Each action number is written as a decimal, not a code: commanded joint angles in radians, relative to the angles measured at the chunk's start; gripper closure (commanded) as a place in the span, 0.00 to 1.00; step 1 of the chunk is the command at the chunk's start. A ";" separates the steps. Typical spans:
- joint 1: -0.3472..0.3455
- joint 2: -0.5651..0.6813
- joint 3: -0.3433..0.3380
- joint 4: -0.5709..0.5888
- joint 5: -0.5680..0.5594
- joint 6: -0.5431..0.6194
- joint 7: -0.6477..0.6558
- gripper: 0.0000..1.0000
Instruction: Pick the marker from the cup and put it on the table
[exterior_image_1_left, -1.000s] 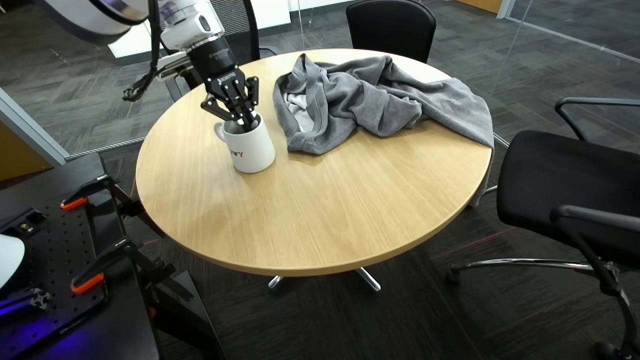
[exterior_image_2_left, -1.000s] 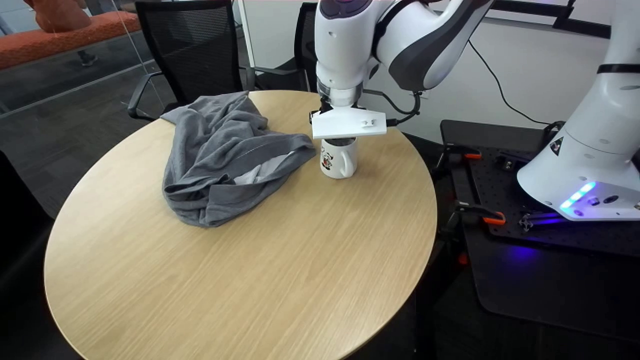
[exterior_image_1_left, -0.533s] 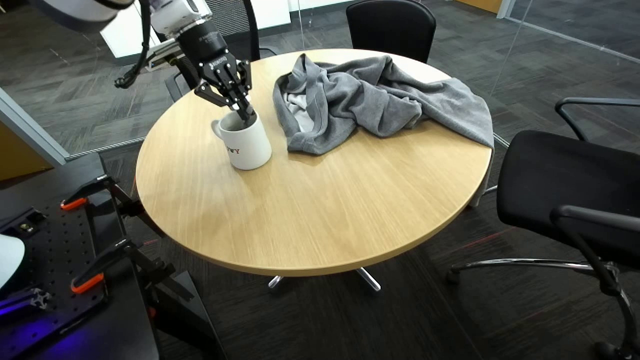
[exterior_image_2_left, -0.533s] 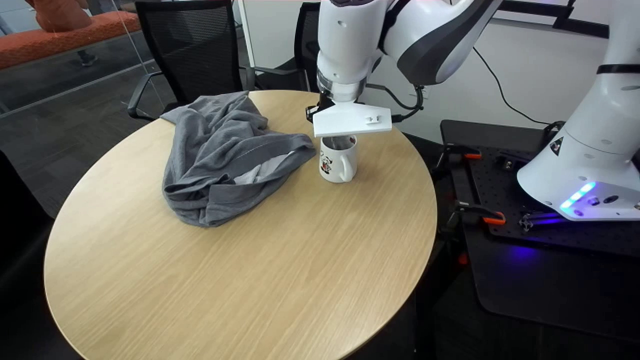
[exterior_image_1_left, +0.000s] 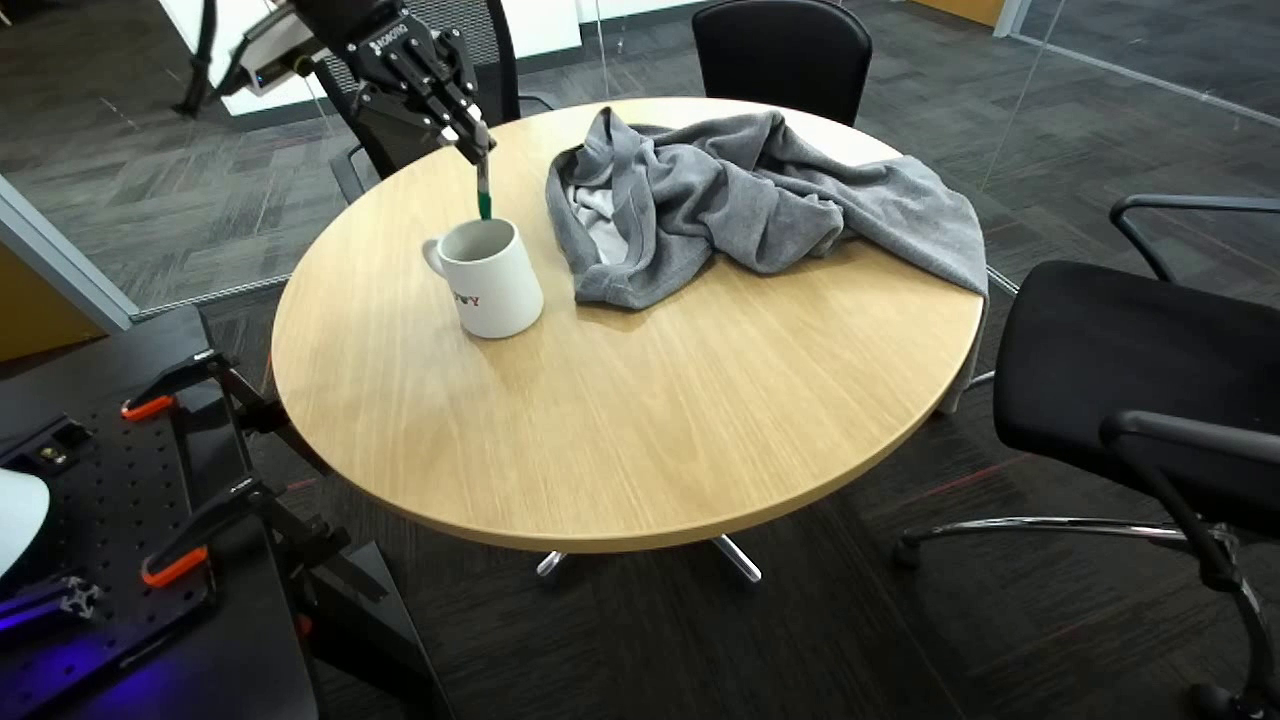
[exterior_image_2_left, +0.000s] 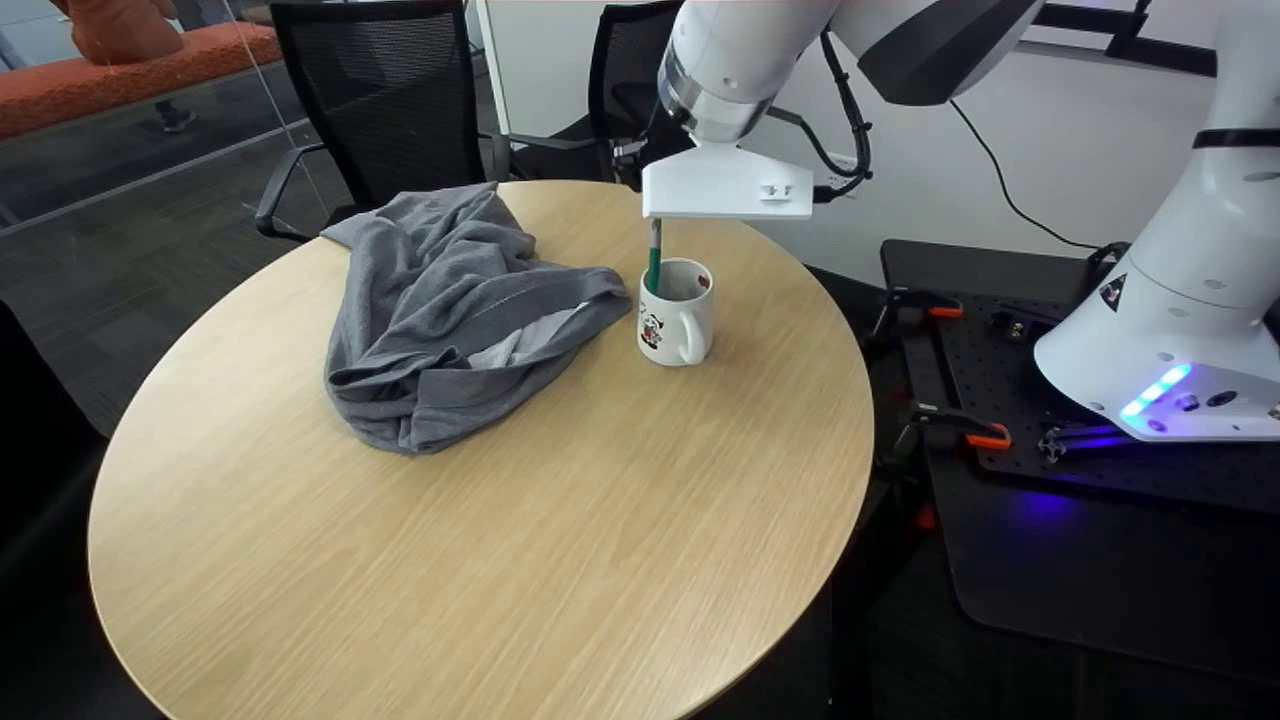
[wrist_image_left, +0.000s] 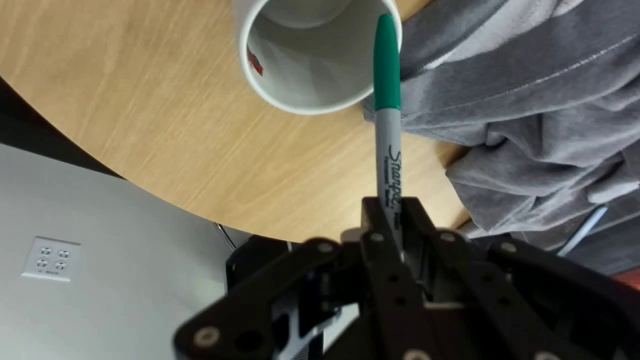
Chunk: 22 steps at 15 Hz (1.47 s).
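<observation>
My two jaws pinch the gray part of the marker (wrist_image_left: 388, 125), so it sits snug in my gripper (wrist_image_left: 390, 206). Sharpie is written on it, and its green end (wrist_image_left: 386, 65) points down. That green end is right by the top of the white cup (exterior_image_1_left: 503, 296), over its mouth in the wrist view; I can't tell if they touch. The cup stands on the round table (exterior_image_1_left: 640, 430), and I see a red mark (wrist_image_left: 255, 63) inside. A gray cloth (exterior_image_1_left: 720, 200) lies in a heap just beside the cup, with some table between.
</observation>
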 joint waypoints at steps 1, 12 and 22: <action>-0.005 -0.113 0.037 -0.054 -0.072 -0.002 0.068 0.97; 0.048 -0.055 0.111 0.022 -0.010 0.163 -0.228 0.97; 0.105 0.173 0.198 0.165 0.382 0.185 -0.929 0.97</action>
